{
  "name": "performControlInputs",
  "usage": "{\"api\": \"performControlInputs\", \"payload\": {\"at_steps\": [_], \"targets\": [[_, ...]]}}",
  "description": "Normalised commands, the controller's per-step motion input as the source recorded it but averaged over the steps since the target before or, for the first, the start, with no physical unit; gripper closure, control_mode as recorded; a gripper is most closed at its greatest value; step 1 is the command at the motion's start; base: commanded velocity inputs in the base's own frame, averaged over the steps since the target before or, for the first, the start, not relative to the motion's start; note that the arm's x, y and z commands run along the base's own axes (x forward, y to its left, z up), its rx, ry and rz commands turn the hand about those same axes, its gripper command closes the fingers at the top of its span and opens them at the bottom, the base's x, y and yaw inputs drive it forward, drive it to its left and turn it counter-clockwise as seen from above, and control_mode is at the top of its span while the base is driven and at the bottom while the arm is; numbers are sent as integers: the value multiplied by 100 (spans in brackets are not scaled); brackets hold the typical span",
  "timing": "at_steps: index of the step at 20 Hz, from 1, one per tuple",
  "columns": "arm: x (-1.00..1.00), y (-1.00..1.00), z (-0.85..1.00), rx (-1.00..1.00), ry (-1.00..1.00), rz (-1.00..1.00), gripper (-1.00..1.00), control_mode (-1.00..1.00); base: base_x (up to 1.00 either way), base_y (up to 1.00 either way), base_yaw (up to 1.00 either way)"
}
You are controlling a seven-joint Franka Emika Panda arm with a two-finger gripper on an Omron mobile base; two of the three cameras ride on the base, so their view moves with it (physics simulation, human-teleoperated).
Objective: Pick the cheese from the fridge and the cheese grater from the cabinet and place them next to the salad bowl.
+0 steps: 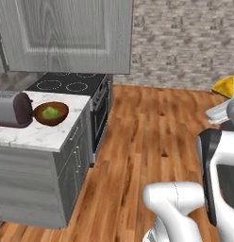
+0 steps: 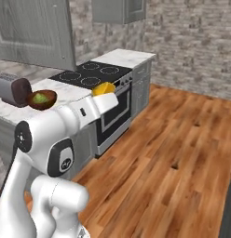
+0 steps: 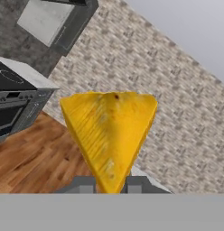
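Observation:
The cheese (image 3: 109, 131), a yellow-orange wedge, stands point-down between my fingertips, and my gripper (image 3: 109, 184) is shut on it. The same cheese (image 2: 104, 88) rides at the end of my arm, in the air over the wooden floor in front of the stove; it also peeks in at the right edge as cheese (image 1: 224, 86). The salad bowl (image 1: 51, 113), brown with green leaves, sits on the marble counter (image 1: 38, 134) beside the toaster, well left of the gripper. The grey wood-grain cabinet (image 1: 67, 33) hangs above that counter. The cheese grater and the fridge are out of view.
A silver-and-dark toaster (image 1: 12, 109) stands left of the bowl. A black stove (image 1: 67, 84) with an oven front adjoins the counter. Wooden floor (image 1: 142, 142) stretches to a brick wall (image 1: 185, 42).

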Motion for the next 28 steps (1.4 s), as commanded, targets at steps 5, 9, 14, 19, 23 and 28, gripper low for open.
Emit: {"api": "performControlInputs", "payload": {"at_steps": [5,9,14,19,23,28], "targets": [[0,0,0,0,0,0,100,100,52,-25,1],[0,0,0,0,0,0,100,100,73,-26,0],[0,0,0,0,0,0,100,100,79,-33,2],[0,0,0,0,0,0,100,100,78,-34,8],[0,0,0,0,0,0,100,100,76,-25,15],[0,0,0,0,0,0,100,100,60,-12,26]]}}
